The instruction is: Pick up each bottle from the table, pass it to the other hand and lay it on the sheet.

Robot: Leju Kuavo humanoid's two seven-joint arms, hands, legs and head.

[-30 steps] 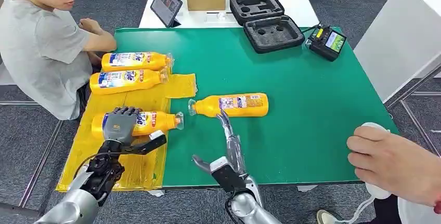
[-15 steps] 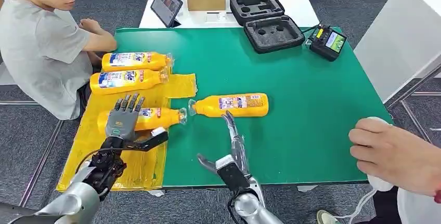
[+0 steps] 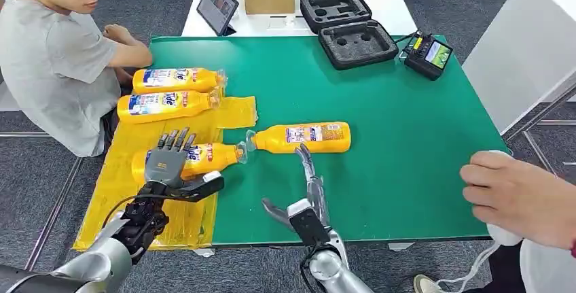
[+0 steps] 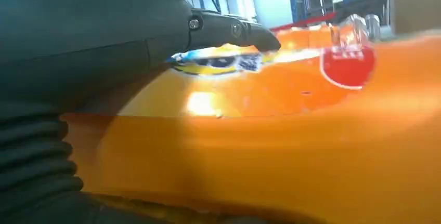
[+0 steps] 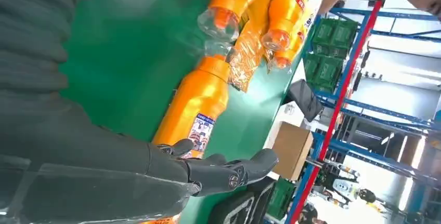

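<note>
Resting on a bottle, the left hand (image 3: 165, 164) lies at the lower left, fingers spread flat.
That orange bottle (image 3: 204, 157) lies on the yellow sheet (image 3: 122, 191), cap over its right edge. Lower centre, the right hand (image 3: 302, 194) hovers with fingers apart, holding nothing, near another orange bottle (image 3: 302, 136) on the green table (image 3: 407, 143). Two more bottles (image 3: 170, 92) lie on the sheet beyond.

Three bottles lying on the sheet (image 3: 173, 221) at 9 o'clock, nearest one (image 3: 197, 158) under the left hand (image 3: 166, 167), fourth bottle (image 3: 302, 136) mid-table just past the right hand (image 3: 306, 191), foam case (image 3: 350, 29) at 12.
</note>
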